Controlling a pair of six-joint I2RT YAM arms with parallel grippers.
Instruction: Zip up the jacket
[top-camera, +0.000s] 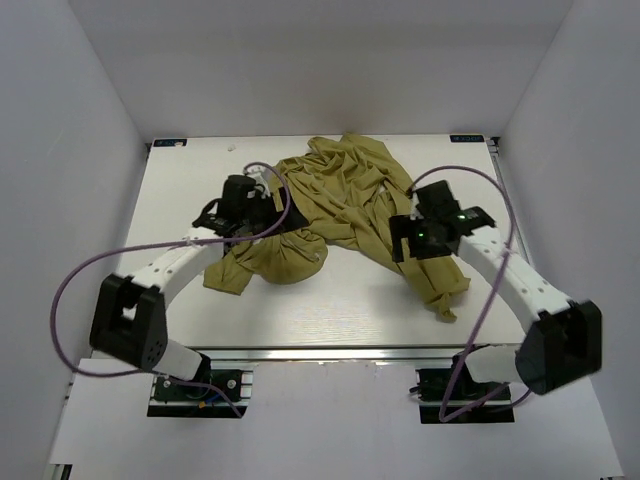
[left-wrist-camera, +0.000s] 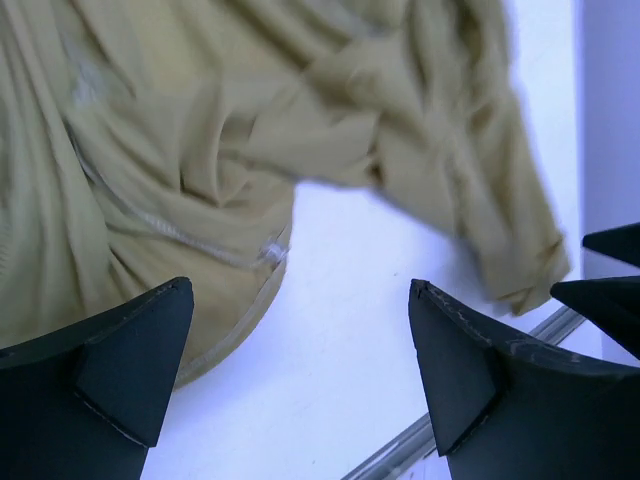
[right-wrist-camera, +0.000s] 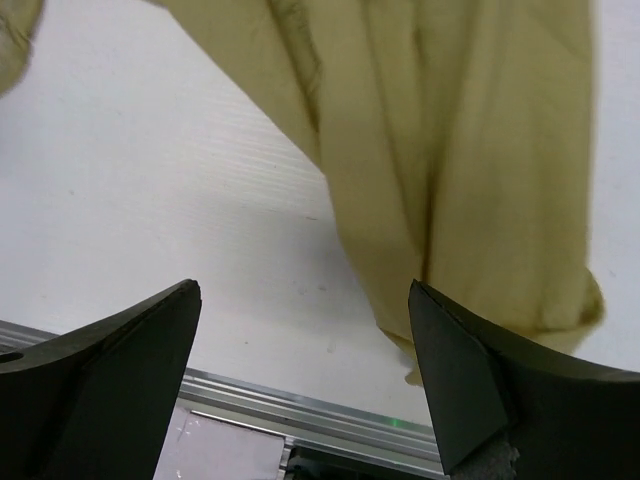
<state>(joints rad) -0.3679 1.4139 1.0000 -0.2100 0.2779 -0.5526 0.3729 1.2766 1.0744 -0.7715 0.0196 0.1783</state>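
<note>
My left claw (left-wrist-camera: 300, 290) is spread wide above the bench (top-camera: 330, 310). The jacket (top-camera: 340, 200) lies crumpled just ahead of it, with a zipper line (left-wrist-camera: 180, 235) showing beyond my left finger. My right claw (right-wrist-camera: 303, 288) is spread too, and a sleeve (right-wrist-camera: 480, 180) lies ahead of its right finger.

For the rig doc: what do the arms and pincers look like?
White links, black joint housings on left arm and right arm, purple cable looping off each. Green light on right wrist. Matte black wedge fingers on left pincer and right pincer.
</note>
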